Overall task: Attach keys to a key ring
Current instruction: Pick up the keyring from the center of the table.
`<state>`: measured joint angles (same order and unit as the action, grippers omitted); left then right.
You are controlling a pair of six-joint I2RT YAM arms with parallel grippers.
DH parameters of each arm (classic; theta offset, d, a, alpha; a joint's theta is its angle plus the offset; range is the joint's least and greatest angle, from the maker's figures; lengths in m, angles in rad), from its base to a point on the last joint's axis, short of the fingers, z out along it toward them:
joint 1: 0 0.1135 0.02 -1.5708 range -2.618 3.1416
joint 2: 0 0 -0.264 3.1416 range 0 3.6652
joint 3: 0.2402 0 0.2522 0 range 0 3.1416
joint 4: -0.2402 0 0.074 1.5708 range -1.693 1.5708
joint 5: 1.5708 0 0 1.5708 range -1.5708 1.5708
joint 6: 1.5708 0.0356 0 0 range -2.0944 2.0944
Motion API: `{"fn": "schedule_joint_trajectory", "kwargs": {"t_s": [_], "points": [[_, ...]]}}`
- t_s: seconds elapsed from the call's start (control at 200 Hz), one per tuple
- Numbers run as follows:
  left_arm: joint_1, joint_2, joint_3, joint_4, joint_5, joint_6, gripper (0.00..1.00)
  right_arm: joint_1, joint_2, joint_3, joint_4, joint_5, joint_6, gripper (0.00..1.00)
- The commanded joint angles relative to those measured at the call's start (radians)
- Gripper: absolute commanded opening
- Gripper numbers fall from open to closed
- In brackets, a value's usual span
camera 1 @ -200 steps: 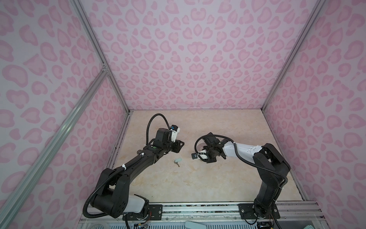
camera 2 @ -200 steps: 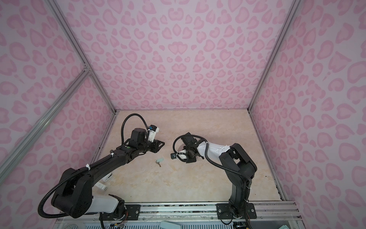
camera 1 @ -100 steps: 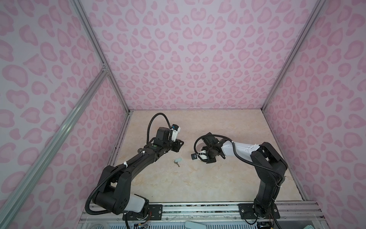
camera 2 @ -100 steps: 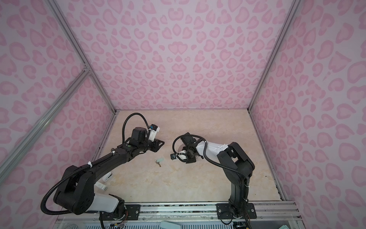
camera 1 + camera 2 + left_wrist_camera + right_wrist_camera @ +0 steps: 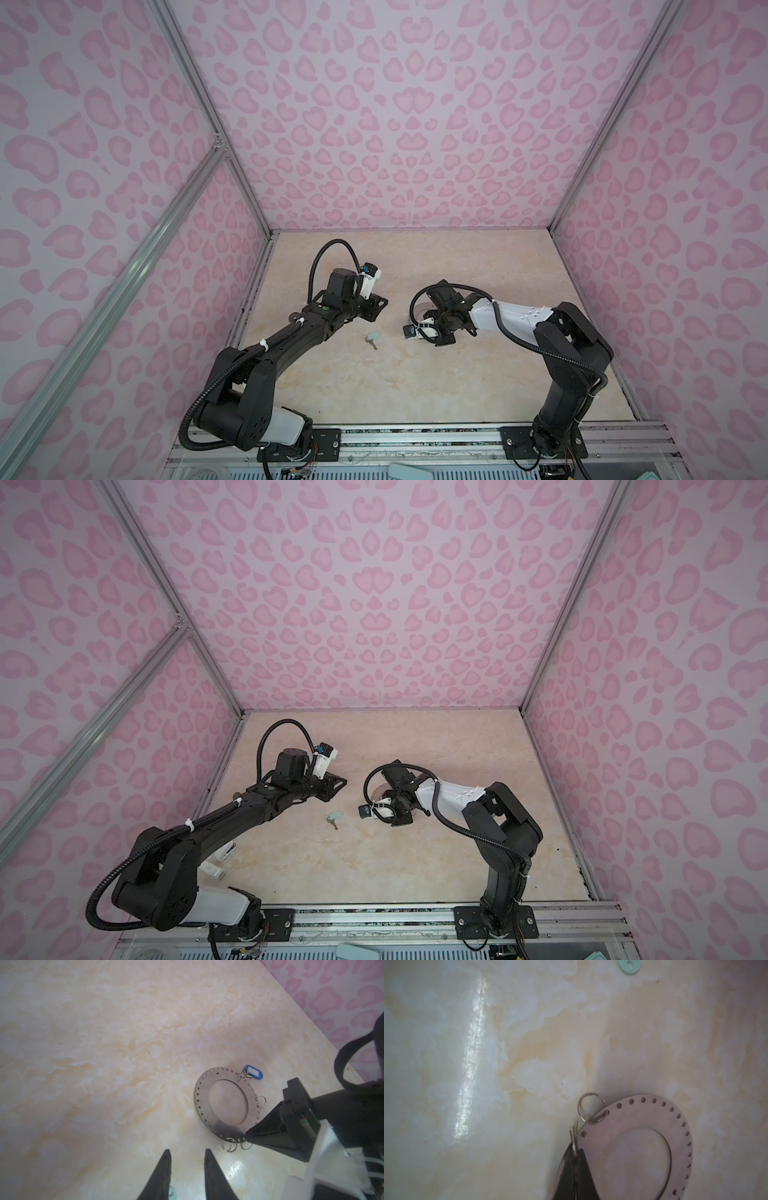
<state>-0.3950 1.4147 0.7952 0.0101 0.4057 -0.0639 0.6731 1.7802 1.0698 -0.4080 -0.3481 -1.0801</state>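
Viewed from the bench's front edge: the left arm, built of blocky black links, has a glossy white shell at its base. White zip ties cinch a ribbed black cable hose, and a small green dot marks the forearm. The right arm is black too, with a white forearm cover speckled with small dark dots. Each arm stands on a screwed-down black base plate. The black fingers taper to points.
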Motion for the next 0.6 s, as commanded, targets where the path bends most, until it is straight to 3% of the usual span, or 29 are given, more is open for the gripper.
{"fn": "schedule_joint_trajectory", "kwargs": {"t_s": [0.0,0.26,0.45,0.595], "points": [[-0.005,-0.065,-0.041,0.09,0.055,0.096,0.3,-0.022,-0.042,-0.012,0.053,-0.11,0.052,0.0],[-0.026,-0.248,-0.093,0.108,0.163,0.305,0.31,-0.144,-0.218,-0.092,0.325,-0.477,0.26,0.0],[-0.089,-0.362,-0.134,0.101,0.208,0.506,0.31,-0.181,-0.251,-0.114,0.459,-0.575,0.403,0.0],[-0.105,-0.387,-0.134,0.097,0.202,0.54,0.3,-0.195,-0.277,-0.155,0.644,-0.648,0.557,0.0]]}}
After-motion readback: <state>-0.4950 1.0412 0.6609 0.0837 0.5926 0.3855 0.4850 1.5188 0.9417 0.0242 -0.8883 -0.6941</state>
